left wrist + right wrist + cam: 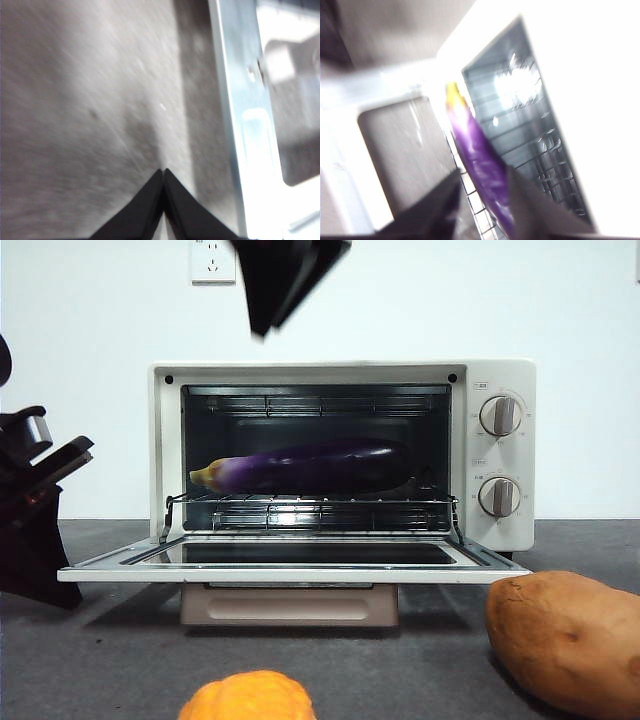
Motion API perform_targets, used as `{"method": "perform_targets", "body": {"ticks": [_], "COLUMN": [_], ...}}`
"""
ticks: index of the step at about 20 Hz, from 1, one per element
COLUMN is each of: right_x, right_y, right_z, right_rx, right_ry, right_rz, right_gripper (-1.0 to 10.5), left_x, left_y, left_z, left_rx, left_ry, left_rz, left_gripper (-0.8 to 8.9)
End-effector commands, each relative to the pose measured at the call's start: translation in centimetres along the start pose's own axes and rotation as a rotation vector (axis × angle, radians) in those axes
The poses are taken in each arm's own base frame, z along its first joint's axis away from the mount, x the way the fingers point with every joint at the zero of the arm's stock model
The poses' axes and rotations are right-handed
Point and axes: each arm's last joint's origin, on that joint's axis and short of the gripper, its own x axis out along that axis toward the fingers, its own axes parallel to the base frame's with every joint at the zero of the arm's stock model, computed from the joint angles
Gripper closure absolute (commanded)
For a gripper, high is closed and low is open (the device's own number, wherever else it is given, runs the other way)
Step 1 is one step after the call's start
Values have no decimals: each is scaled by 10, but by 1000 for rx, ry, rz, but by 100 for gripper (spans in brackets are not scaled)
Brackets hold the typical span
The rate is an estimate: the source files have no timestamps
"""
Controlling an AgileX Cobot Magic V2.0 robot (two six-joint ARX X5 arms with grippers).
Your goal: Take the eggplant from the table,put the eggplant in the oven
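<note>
The dark-purple eggplant (310, 465) lies lengthwise on the wire rack inside the cream-white oven (500, 380), stem end to the left. The oven's door (300, 565) hangs open and flat. In the blurred right wrist view the eggplant (470, 135) lies on the rack just beyond my right gripper (485, 175), which is open and holds nothing. In the front view that gripper (290, 290) shows as a black tip above the oven. My left gripper (164, 170) is shut and empty over the grey table (75, 100), beside the door's edge (235, 125). It stands at the left in the front view (40, 470).
A brown sweet potato (565, 640) lies on the table (120, 660) at the front right. An orange vegetable (248, 695) pokes up at the bottom edge in front of the oven. A wall socket (212, 260) sits on the white wall behind.
</note>
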Motion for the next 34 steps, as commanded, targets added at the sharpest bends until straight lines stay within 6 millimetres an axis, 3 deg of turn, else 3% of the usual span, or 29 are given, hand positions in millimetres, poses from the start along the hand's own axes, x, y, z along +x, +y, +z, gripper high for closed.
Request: {"method": "perform_targets", "body": {"ticks": [1, 6, 9, 15, 23, 28, 34], "right_x": [-26, -91, -116, -158, -198, -213, -214], "right_y": [-1, -15, -19, -25, -24, -20, -14], "right_z": [6, -1, -8, -33, -76, -98, -105], "right_rx": [35, 87, 115, 176, 270, 333, 335], "right_ry": [-75, -213, -250, -252, -131, -50, -67], "right_rz": [7, -25, -31, -18, 39, 120, 226], "right_gripper": [905, 927, 927, 927, 927, 927, 927], "left_x": [6, 12, 13, 10, 1, -13, -52], "left_y": [3, 6, 7, 10, 12, 9, -10], "left_z": [-1, -5, -6, -3, 9, 38, 105], "left_rx": [26, 29, 27, 48, 94, 105, 128], "left_ry": [36, 94, 101, 77, -6, -66, -160], "left_rz": [-59, -259, -309, -376, -580, -723, -770], "left_gripper": [808, 808, 808, 808, 808, 808, 808]}}
